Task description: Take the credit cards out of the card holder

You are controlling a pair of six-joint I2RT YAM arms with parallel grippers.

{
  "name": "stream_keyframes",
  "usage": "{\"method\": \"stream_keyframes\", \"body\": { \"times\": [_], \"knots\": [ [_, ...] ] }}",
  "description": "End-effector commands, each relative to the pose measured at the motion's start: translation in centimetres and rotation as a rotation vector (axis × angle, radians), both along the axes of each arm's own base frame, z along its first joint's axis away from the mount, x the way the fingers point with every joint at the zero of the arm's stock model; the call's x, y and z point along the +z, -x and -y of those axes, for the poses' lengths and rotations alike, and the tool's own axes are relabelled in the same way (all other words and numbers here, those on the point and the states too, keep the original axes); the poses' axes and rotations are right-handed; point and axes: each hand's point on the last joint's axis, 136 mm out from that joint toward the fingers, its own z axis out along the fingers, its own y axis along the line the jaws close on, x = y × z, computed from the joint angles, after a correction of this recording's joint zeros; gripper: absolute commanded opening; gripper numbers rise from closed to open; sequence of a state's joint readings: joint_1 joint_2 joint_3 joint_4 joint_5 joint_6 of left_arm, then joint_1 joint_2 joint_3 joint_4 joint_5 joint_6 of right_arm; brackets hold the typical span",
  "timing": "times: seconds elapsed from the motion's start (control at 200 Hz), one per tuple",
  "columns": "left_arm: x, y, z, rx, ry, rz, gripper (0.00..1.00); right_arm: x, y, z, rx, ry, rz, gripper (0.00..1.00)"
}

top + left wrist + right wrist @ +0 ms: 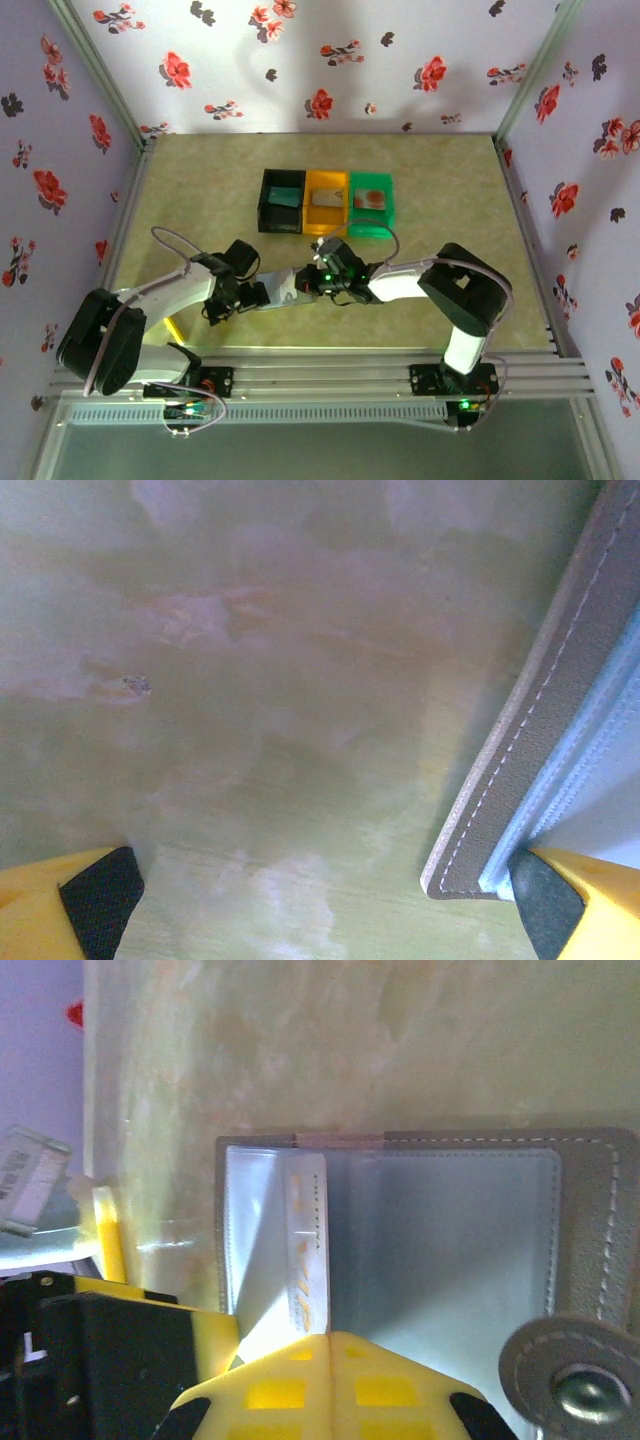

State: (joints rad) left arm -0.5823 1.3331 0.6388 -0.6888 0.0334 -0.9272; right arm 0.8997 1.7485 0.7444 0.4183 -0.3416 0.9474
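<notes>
Extraction step: with the card holder (450, 1250) open on the desk (250, 680), the left end effector (322, 905) spread wide against its edge and the right end effector (328, 1340) clamped on the pale credit card (306, 1250) in the sleeve, the next move probably calls for a straight, level withdrawal.

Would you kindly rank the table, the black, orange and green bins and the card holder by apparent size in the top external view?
1. table
2. black bin, orange bin, green bin: these look about alike, so I leave them unranked
3. card holder, smallest, though partly covered
</notes>
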Motion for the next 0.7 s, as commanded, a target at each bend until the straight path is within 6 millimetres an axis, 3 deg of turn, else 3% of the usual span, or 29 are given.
{"method": "stream_keyframes", "body": {
  "times": [0.0, 0.405, 0.695],
  "knots": [
    [0.2, 0.2, 0.6, -0.034, 0.035, -0.001, 1.0, 1.4, -0.9, 1.5, -0.031, 0.003, 0.058, 0.0],
    [5.3, -2.2, 1.1, -0.092, 0.147, 0.157, 1.0, 5.4, -0.1, 2.7, 0.007, -0.042, 0.144, 0.0],
    [12.1, -4.1, 3.1, -0.223, 0.328, 0.407, 1.0, 10.5, 1.0, 4.2, 0.042, -0.133, 0.242, 0.0]
  ]
}}
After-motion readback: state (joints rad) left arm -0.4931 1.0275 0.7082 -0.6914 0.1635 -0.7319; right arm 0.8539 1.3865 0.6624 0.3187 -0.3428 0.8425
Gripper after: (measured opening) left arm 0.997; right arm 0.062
